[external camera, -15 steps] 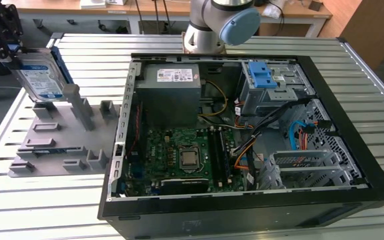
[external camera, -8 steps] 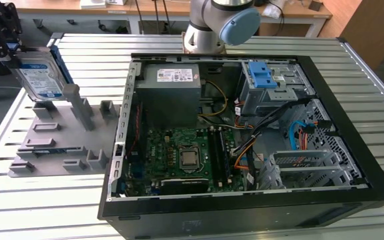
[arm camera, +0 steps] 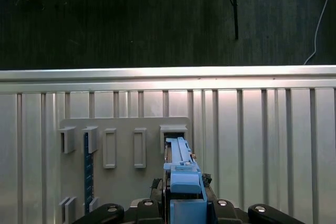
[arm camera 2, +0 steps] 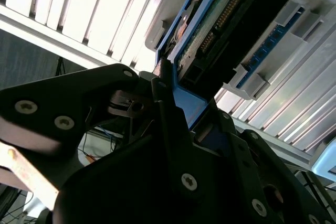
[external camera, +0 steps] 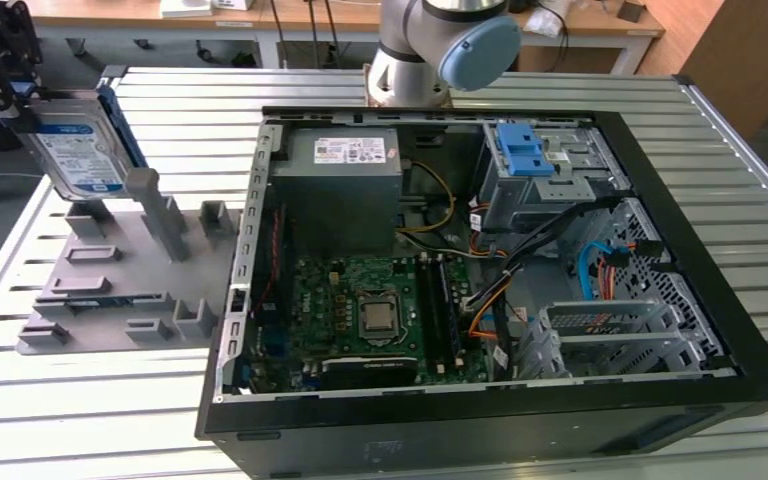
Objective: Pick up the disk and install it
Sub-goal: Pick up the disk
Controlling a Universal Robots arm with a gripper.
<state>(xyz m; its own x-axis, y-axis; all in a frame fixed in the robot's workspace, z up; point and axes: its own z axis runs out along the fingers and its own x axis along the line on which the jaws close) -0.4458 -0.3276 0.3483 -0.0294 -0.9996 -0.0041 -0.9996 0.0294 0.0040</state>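
Exterior view: gripper (external camera: 31, 92) at far upper left of the exterior view, clamped on top end of disk (external camera: 77, 150). Disk hangs upright, label showing, over grey rack (external camera: 104, 290) on slatted table (external camera: 77, 420), outside open PC case (external camera: 491, 410). Can't tell if its lower edge is clear of the rack.

Second wrist view: black fingers (arm camera 2: 105, 93) closed tight on disk (arm camera 2: 210, 30) by its blue frame.

First wrist view: disk (arm camera: 184, 182) edge-on, blue handle nearest cam, above rack (arm camera: 126, 187).

Bright overhead light, bench (arm camera 2: 79, 9) slats glaring white in the second wrist view, my jaws just dark shadow.
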